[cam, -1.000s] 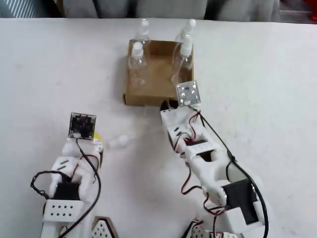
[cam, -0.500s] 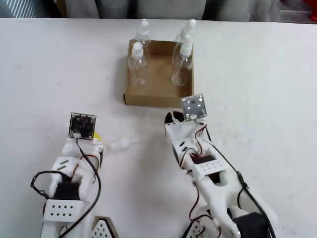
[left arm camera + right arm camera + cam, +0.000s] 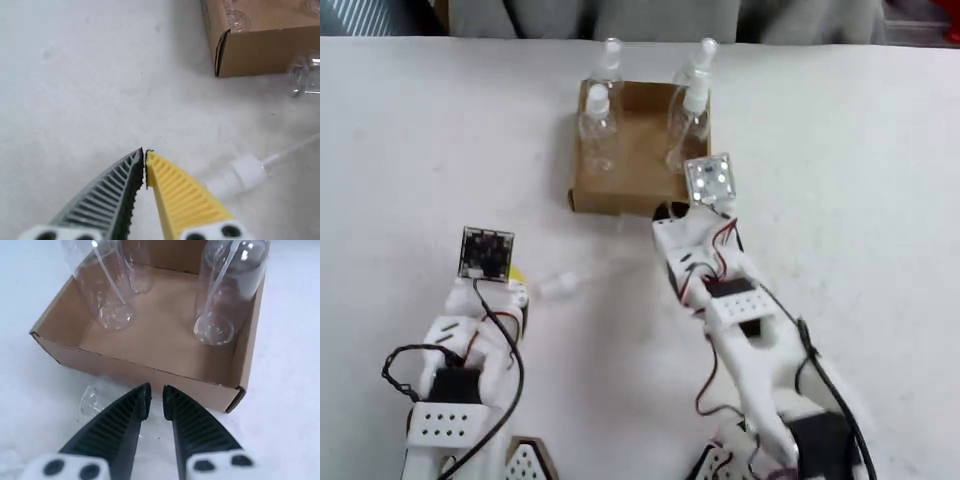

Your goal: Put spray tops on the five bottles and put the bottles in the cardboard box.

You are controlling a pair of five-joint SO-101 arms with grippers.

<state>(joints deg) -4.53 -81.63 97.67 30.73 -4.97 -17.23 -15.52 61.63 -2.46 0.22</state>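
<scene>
Lying between the arms in the high view, a spray top (image 3: 563, 286) sits near the cardboard box (image 3: 620, 198). Left wrist view: left gripper (image 3: 145, 156) pinched closed, top just beside it. Right wrist view: right gripper (image 3: 156, 392) narrowly parted, a bottle (image 3: 97, 396) lying just beside it.

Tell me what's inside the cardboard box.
Four clear bottles with spray tops stand upright in the box, two along each side wall. Bare cardboard shows between them. The far right bottle's base is hidden behind the near one.
</scene>
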